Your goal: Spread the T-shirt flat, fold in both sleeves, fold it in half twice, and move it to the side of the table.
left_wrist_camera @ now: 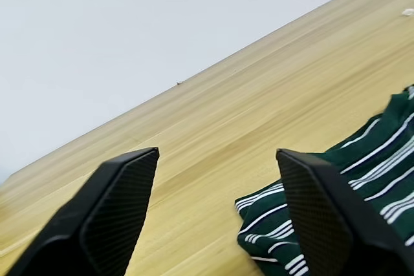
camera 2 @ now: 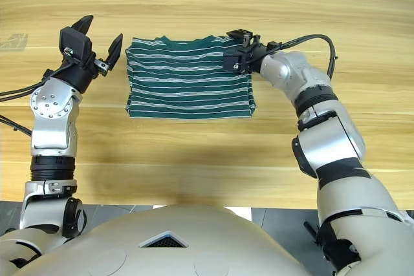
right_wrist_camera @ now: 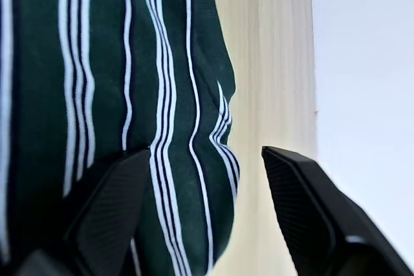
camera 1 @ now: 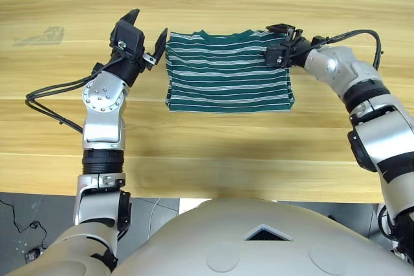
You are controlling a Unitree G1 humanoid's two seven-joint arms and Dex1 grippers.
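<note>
Stripes of white are seen on the dark green T-shirt (camera 1: 228, 72), which is folded into a neat block and laid flat near the middle of the wooden table (camera 1: 194, 159). The left gripper (camera 1: 149, 22) is held wide open just beside the shirt's left edge, with nothing in it. The right gripper (camera 1: 275, 44) is placed at the shirt's far right corner, its fingers spread apart around the cloth edge, not squeezed on it.

You see the dark green cotton T-shirt with white stripes (camera 1: 228, 71) lying folded into a flat rectangle mid-table.
</note>
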